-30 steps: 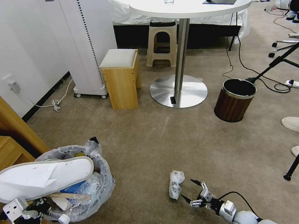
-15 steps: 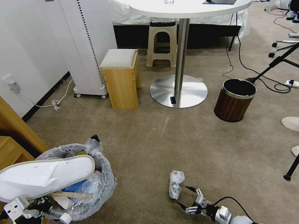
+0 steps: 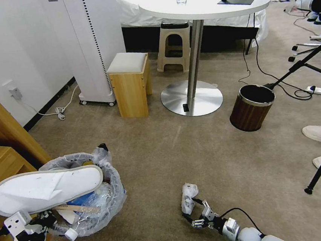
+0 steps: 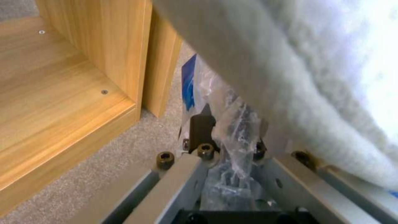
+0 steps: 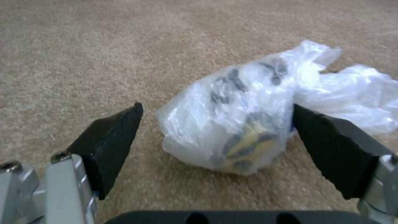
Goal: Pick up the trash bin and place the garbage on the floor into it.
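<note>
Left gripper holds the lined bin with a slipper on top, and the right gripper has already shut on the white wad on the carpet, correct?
Not quite. The right wrist view shows the right gripper open, its fingers either side of the wad, not shut. The left gripper does hold the bin with the slipper.

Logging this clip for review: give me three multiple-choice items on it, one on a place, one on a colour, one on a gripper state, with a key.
1. Where does the white slipper lie?
A. on the floor by the round table
B. across the top of the trash bin
C. on the wooden stool

2. What colour is the wad between the right gripper's fingers?
A. red
B. solid black
C. translucent white with dark print

3. How does the right gripper stand?
A. open, a finger on each side of the wad
B. shut, wad lifted
C. shut on the slipper

Key: 1 B, the slipper spans the bin's rim in the head view. 2 C, the right wrist view shows crinkly pale plastic. 3 A, gaps show beside the wad, which rests on the floor.
</note>
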### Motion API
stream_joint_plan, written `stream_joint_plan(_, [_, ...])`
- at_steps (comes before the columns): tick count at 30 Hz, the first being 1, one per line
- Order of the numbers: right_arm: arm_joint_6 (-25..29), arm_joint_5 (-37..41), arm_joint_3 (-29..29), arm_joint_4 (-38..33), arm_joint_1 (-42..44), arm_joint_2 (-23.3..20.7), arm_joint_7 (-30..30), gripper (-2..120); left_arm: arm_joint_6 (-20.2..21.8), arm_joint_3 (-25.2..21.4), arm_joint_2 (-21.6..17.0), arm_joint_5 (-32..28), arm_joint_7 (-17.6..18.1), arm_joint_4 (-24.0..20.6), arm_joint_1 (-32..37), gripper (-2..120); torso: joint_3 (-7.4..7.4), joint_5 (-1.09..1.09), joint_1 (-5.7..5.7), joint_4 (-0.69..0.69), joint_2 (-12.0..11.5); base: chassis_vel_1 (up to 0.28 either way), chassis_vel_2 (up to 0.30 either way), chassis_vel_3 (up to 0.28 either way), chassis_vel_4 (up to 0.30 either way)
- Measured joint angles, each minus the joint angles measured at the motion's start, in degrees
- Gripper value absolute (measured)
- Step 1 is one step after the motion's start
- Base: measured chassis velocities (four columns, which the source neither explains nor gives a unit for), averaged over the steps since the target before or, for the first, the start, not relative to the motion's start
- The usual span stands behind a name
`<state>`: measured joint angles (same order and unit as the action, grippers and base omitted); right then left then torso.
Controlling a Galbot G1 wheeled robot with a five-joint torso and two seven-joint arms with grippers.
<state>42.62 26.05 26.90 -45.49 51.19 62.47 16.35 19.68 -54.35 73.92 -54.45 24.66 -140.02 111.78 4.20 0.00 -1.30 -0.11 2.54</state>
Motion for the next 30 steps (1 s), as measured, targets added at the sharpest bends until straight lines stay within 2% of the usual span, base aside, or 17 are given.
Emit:
stream_joint_plan(10, [0.3,1.3,3.1,3.6,-2.7,1.5,0.9,88,0.0,-0.2,-0.1,-0.7,0.2,-2.2,0.5,0,0.00,-0.01,0.00,0.00,0.0,0.000,0.000,0.000,0.000])
stream_joint_plan(16, [0.8,1.4,3.5,6.3,-4.1,3.9,1.1,83,0.0,-0.2,0.1,-0.8,0.3,-2.9,0.7,0,0.00,0.00,0.00,0.00,0.0,0.000,0.000,0.000,0.000])
stream_joint_plan(21, [1.1,1.0,3.4,7.4,-4.5,4.8,1.1,72,0.0,-0.1,0.3,-0.8,0.3,-3.0,0.8,0,0.00,-0.01,0.00,0.00,0.0,0.000,0.000,0.000,0.000])
stream_joint_plan(28, [2.2,0.3,2.7,7.6,-4.6,5.1,0.7,41,-0.1,0.0,0.1,-0.6,0.3,-2.7,0.6,0,0.00,0.00,0.00,0.00,0.0,0.000,0.000,0.000,0.000])
stream_joint_plan(30, [2.2,0.3,2.5,7.3,-4.5,4.8,0.7,38,-0.1,0.0,0.1,-0.5,0.2,-2.4,0.5,0,0.00,0.01,0.00,0.00,0.0,0.000,0.000,0.000,0.000])
